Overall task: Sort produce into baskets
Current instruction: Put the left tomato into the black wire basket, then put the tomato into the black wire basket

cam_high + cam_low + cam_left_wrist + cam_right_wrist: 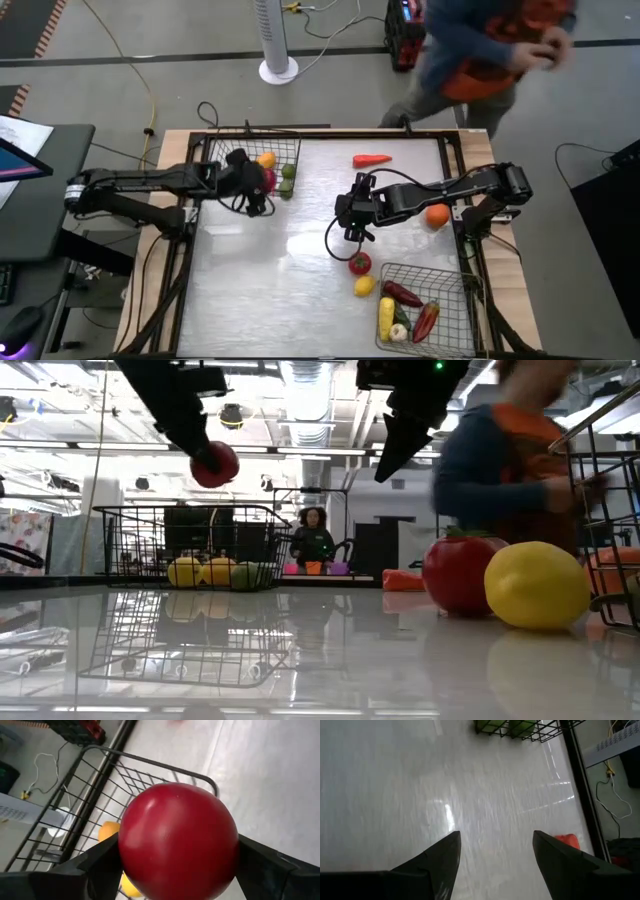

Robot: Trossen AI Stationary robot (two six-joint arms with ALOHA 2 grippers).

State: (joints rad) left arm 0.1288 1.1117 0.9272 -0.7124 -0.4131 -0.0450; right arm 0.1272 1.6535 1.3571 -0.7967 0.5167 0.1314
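Note:
My left gripper (262, 184) is shut on a red round fruit (177, 840), held in the air over the near right part of the far-left wire basket (250, 160). That basket holds a yellow-orange fruit (266, 160) and two green ones (288, 172). My right gripper (352, 218) is open and empty above the table's middle. A red tomato (359, 264) and a yellow lemon (364, 286) lie on the table near it. The near-right basket (440, 275) holds long yellow and red pieces and a white garlic (399, 331). My left gripper pinches the red round fruit by two opposite sides (125, 851) between its two fingers (97, 862). The fingers slant down from above. The fruit (215, 464) sits at their free ends, lifted clear above the basket's rim.
An orange-red long piece (372, 159) lies at the far middle of the table. An orange (436, 215) lies by the right arm. A person (490, 45) moves beyond the far right edge. Bare tabletop lies at the near left.

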